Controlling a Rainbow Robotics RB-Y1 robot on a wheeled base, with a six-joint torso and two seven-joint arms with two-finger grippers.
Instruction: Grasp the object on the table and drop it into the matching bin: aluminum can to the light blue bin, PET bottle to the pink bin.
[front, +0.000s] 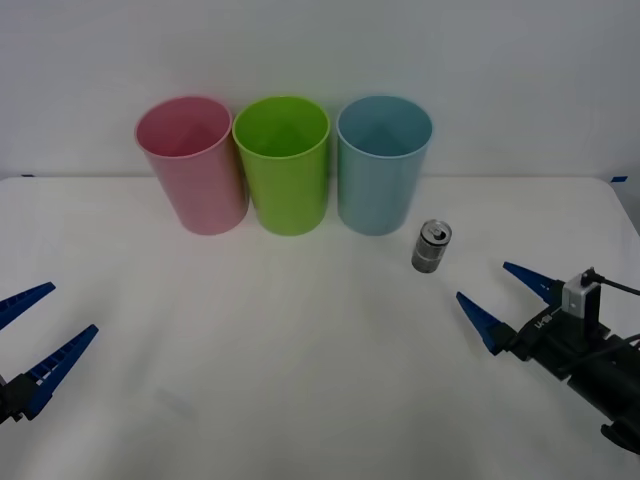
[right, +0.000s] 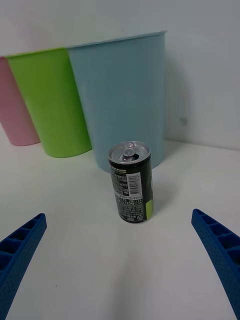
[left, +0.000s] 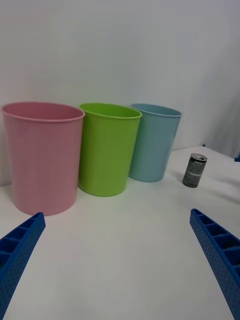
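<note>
The aluminum can is metal, with a shiny silver pull-tab top and a dark printed side that gleams faintly. The light blue bin, the pink bin and the lime green bin look like smooth plastic with a soft sheen. The table is plain, matt white. Both grippers' blue fingers are ribbed plastic.
</note>
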